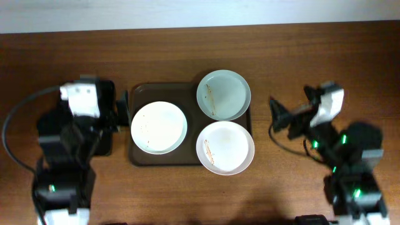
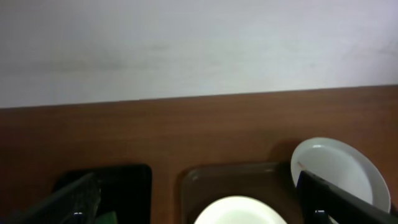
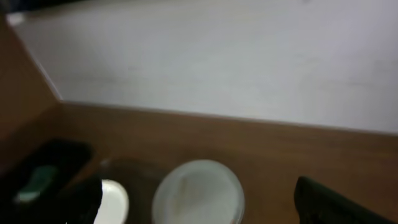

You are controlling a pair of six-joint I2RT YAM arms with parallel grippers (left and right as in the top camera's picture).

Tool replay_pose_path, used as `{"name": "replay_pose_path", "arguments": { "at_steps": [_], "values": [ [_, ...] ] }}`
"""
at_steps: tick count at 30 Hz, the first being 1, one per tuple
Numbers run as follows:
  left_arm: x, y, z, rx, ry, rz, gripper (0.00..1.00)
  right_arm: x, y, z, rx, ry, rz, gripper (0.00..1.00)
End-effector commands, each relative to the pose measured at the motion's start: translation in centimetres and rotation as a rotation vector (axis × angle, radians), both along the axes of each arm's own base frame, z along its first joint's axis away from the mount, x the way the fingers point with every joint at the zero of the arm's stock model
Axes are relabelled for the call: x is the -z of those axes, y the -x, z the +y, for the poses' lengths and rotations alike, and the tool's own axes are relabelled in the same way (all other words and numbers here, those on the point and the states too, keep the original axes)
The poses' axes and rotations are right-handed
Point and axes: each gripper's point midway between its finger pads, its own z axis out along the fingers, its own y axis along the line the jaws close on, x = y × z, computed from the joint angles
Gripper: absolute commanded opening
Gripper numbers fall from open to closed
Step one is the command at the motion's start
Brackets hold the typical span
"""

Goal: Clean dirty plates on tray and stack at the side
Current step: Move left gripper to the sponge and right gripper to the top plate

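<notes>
The dark brown tray (image 1: 140, 94) lies mid-table with three plates on it. A white plate (image 1: 159, 127) sits on its left, a pale blue-green plate (image 1: 224, 95) at its back right, and a second white plate (image 1: 225, 147) at its front right overhanging the rim. The two on the right show thin brown smears. My left gripper (image 1: 122, 112) hovers open at the tray's left edge; its wrist view shows the tray (image 2: 236, 177) and left plate (image 2: 239, 213) between its fingers. To the right of the tray, my right gripper (image 1: 275, 117) is open and empty, facing the blue-green plate (image 3: 199, 190).
A smaller black tray (image 2: 127, 180) lies left of the brown tray, mostly under my left arm, with something green (image 3: 36, 180) in it. Bare wooden table surrounds the trays, and a pale wall runs along the back edge.
</notes>
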Motion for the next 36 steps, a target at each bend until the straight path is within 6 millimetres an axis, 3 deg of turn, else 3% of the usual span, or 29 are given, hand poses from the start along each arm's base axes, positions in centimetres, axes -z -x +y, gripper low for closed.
{"name": "replay_pose_path", "arguments": {
  "at_steps": [1, 5, 6, 12, 15, 22, 24, 28, 30, 34, 35, 36],
  "values": [
    [-1.6, -2.1, 0.1, 0.028, -0.065, 0.067, 0.99, -2.4, -2.3, 2.3, -0.145, -0.041, 0.102, 0.98],
    [-0.6, -3.6, -0.1, 0.046, -0.05, 0.19, 0.99, -1.3, -5.1, 4.0, -0.198, -0.02, 0.273, 0.98],
    [-0.3, -4.1, -0.8, 0.085, -0.031, 0.209, 0.99, -0.4, -6.1, 5.5, -0.252, 0.022, 0.331, 0.98],
    [1.8, -4.4, -1.1, 0.097, -0.004, 0.283, 0.99, 3.0, -8.0, 9.6, -0.356, 0.059, 0.438, 0.98],
    [3.7, -2.5, -2.4, 0.156, 0.044, 0.394, 0.99, 5.9, -7.1, 12.2, -0.447, 0.021, 0.558, 0.98],
    [4.5, -0.5, -4.9, 0.285, 0.141, 0.468, 0.99, 11.1, -6.6, 17.4, -0.534, 0.013, 0.71, 0.98],
    [5.1, -0.7, -3.5, 0.2, 0.108, 0.49, 0.99, 12.2, -6.7, 18.4, -0.494, 0.026, 0.739, 0.99],
    [7.4, -0.6, 4.2, -0.34, 0.145, 0.565, 0.99, 12.8, -7.4, 19.5, -0.387, 0.044, 0.737, 0.98],
    [8.8, -0.3, 6.8, -0.55, 0.209, 0.586, 0.99, 13.1, -8.0, 19.3, -0.295, 0.048, 0.739, 0.98],
    [11.7, -1.1, 8.1, -0.652, 0.225, 0.651, 0.95, 13.3, -8.1, 19.5, -0.248, 0.062, 0.735, 0.98],
    [13.0, -1.4, 8.6, -0.673, 0.201, 0.684, 0.9, 13.4, -7.9, 19.8, -0.252, 0.065, 0.735, 0.98],
    [14.1, -1.6, 9.1, -0.702, 0.169, 0.712, 0.77, 13.5, -7.9, 19.9, -0.254, 0.068, 0.735, 0.98]
  ]
}}
